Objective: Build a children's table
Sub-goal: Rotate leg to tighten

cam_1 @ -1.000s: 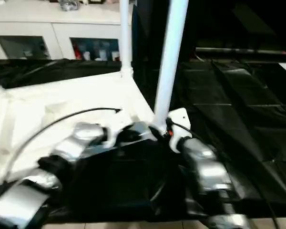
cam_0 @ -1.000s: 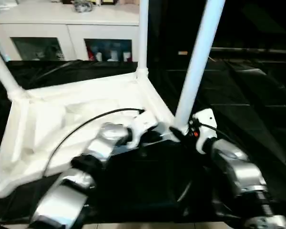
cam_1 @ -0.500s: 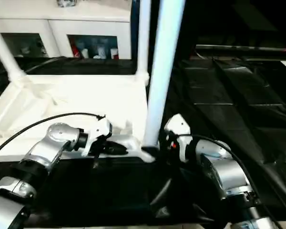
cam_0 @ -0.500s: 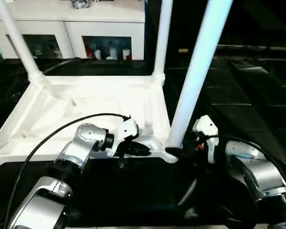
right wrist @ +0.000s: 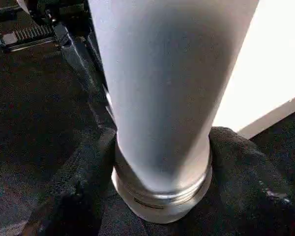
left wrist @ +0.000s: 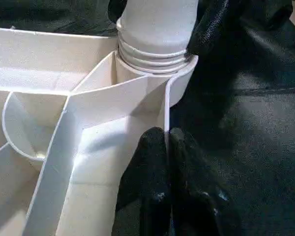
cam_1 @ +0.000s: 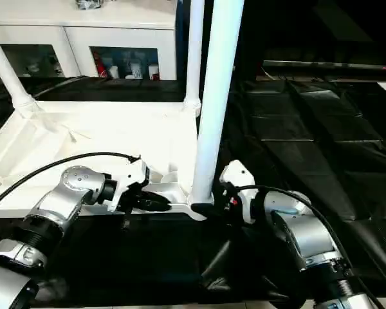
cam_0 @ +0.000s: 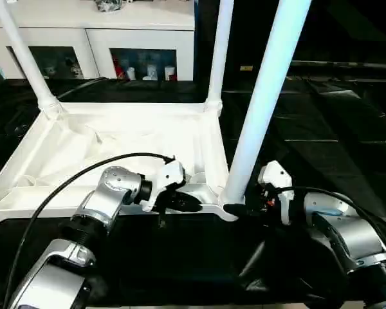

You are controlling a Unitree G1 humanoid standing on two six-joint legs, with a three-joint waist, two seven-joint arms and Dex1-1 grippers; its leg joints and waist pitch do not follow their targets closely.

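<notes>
The children's table lies upside down on black cloth, its white tabletop ribbed side up. Three white legs stand in corner sockets: far left, far right and near right. My left gripper is shut on the tabletop's near rim, close to the near right corner; in the left wrist view its fingers pinch the thin rim wall. My right gripper reaches in from the right at the near right leg's base, a black finger pressed against each side of it.
A white cabinet with glass doors stands behind the tabletop. Black cloth covers the surface to the right and in front. A black cable arcs from my left forearm over the tabletop.
The view has swung and levelled as the camera moved. The right gripper's fingers have drawn in around the near right leg's base. The left gripper stays pinched on the rim.
</notes>
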